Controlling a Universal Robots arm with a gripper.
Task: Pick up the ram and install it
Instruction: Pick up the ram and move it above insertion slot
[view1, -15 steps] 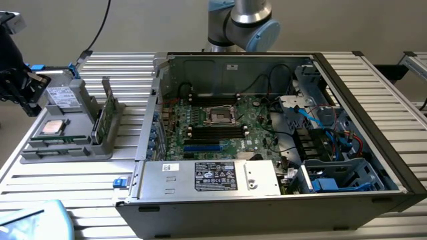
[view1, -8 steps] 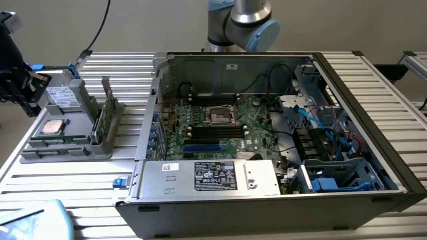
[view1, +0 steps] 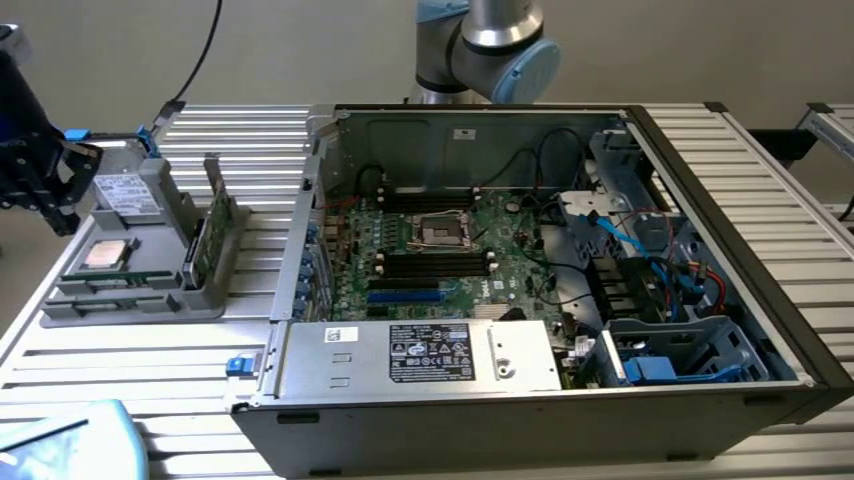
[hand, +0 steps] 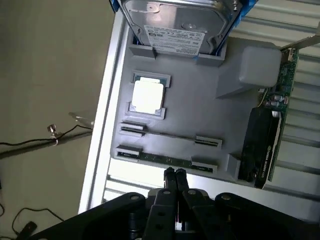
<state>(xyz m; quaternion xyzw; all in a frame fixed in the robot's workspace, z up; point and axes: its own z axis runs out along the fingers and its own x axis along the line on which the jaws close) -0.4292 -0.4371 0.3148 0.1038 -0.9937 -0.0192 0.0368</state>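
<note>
The fingers (hand: 181, 178), pressed together and empty, hover well above the ram (hand: 160, 159) lying in the grey tray (hand: 210, 117)

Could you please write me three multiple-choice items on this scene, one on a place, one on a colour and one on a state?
1. Where does the ram lie?
A in a slot of the grey tray
B in the motherboard
C on the power supply

2. What colour is the ram?
A blue
B green
C red

3. How do the gripper fingers stand?
A wide open
B clamped on the ram
C shut, holding nothing

Answers: A, the stick lies in a tray slot; B, its board is green; C, the fingertips meet with nothing between them.
</note>
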